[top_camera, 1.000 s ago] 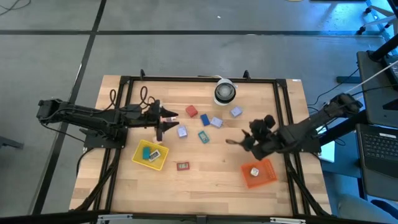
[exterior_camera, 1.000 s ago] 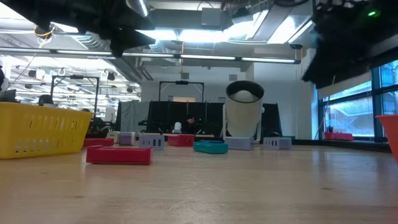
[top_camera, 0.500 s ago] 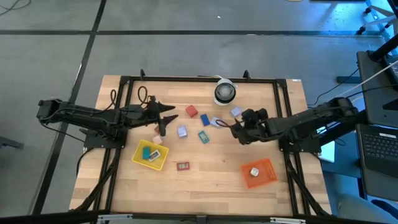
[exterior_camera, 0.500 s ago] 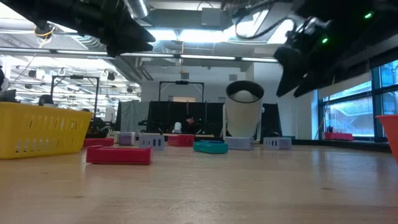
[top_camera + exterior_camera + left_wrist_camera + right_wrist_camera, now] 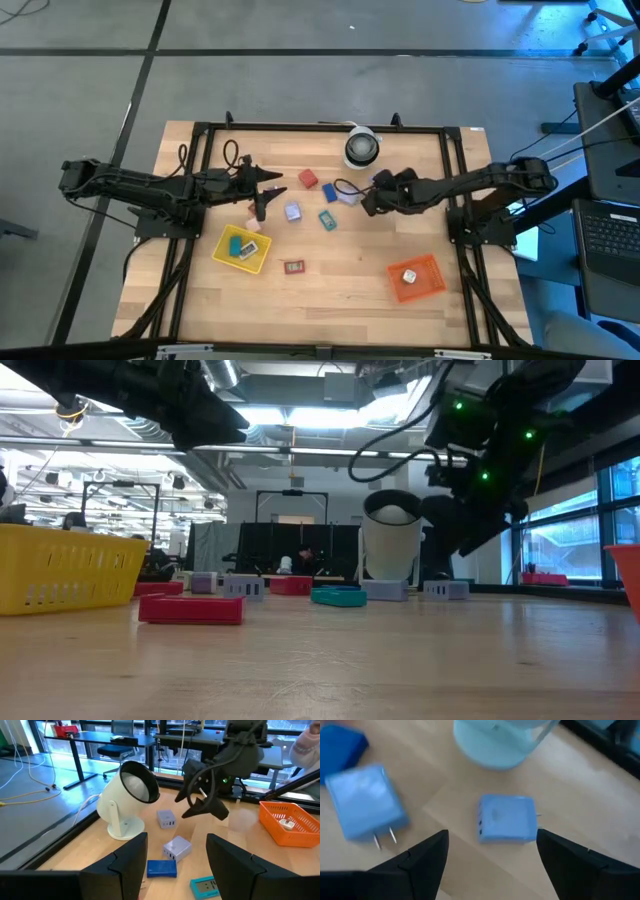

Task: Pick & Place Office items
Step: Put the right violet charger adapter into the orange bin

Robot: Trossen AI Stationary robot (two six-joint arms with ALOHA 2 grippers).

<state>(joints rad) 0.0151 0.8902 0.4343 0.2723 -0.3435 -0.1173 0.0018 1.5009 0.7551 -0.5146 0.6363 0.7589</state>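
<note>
Hovering with fingers spread wide and empty, the right claw (image 5: 367, 199) is seen directly over a lavender plug block (image 5: 507, 818) lying flat on the desk (image 5: 340, 270) beside the white lamp (image 5: 361, 148); the left claw (image 5: 262, 193), part-open and empty, waits farther off.

Around you: grey concrete floor (image 5: 300, 70) crossed by dark seam lines, surrounding a light wooden table (image 5: 350, 290) edged by a black frame. To one side, a dark desk with a laptop (image 5: 608, 235). Looking level across the table, you have an open workshop hall: exposed ceiling ducts, strip lights (image 5: 330, 452), a black frame stand (image 5: 292, 520) far back, large windows (image 5: 560, 540) with blue daylight. Beyond the table's far edge, black desks (image 5: 107, 742), cables trailing on the floor.
</note>
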